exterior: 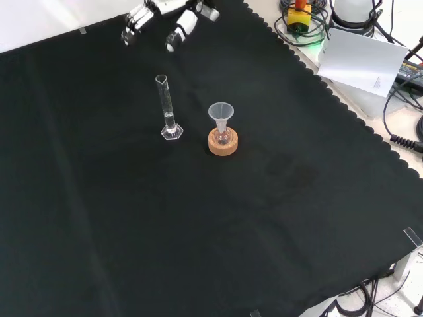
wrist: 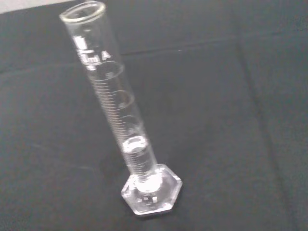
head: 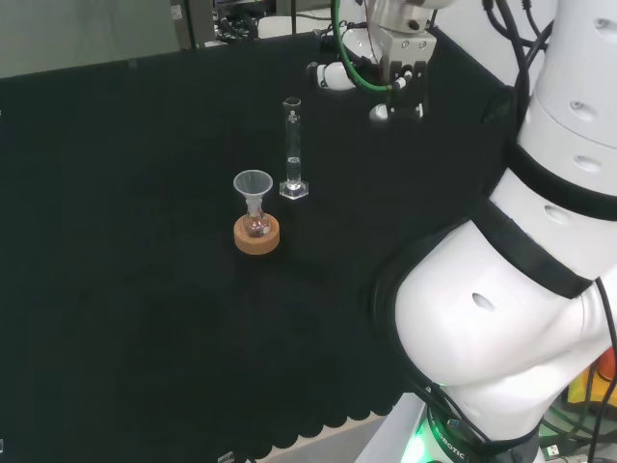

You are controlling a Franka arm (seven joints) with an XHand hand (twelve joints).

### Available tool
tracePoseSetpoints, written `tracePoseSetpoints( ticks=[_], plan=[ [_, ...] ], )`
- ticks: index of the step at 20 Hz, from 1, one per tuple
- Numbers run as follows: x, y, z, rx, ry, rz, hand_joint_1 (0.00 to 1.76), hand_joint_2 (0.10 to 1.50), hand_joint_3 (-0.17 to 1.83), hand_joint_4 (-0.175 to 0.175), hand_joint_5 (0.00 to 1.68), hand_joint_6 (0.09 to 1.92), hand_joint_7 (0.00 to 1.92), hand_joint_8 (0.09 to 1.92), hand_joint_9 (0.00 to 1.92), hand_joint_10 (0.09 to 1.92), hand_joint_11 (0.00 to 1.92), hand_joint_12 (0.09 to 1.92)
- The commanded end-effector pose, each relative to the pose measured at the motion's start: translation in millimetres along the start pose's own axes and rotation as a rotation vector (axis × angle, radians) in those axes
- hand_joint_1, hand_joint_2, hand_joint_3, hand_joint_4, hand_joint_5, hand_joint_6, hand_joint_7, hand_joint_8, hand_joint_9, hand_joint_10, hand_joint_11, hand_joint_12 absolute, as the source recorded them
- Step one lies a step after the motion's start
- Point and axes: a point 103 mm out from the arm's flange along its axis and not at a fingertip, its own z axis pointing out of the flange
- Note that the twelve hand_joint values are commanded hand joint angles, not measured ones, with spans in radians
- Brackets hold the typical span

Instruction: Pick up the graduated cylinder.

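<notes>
The black-clothed worktop (exterior: pixel 198 231) carries the hand (exterior: pixel 158 16) at the front view's top edge, partly cut off, its fingers (exterior: pixel 178 36) relaxed, empty and well apart from the glassware. The graduated cylinder (exterior: pixel 167 109) stands upright on its hexagonal foot, long axis vertical, mouth up; its clear wall is faint, with a little liquid low inside. Just beside it, a small flask (exterior: pixel 223 137), hard to make out, sits on a cork ring (exterior: pixel 223 144) with a funnel (exterior: pixel 221 112) in its neck.

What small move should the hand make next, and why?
Probably bring the hand closer to the graduated cylinder. The cylinder stands upright and untouched on the cloth, apart from the hand, with the funnel and flask on a cork ring beside it.
</notes>
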Motion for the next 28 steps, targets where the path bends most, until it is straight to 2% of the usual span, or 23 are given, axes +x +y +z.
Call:
tracePoseSetpoints(
  ticks=[1,10,17,23,28],
  plan=[
    [-6,10,73,0.011,0.221,-0.079,0.37,1.15,-0.06,-0.013,0.32,0.09,0.17,0.67,0.39,0.71,0.22,1.39],
    [-11,8,93,-0.049,0.370,-0.136,0.44,1.12,-0.08,-0.009,0.32,0.09,0.18,0.69,0.41,0.72,0.24,1.38],
    [-12,11,110,-0.063,0.536,-0.162,0.62,1.07,-0.11,-0.007,0.33,0.09,0.24,0.67,0.46,0.69,0.28,1.38],
    [-10,16,124,-0.045,0.616,-0.174,0.68,1.07,-0.15,-0.004,0.35,0.09,0.25,0.65,0.51,0.65,0.31,1.37],
    [-5,21,132,-0.051,0.647,-0.199,0.73,1.04,-0.17,-0.002,0.34,0.09,0.25,0.64,0.53,0.64,0.32,1.37]
  ],
)
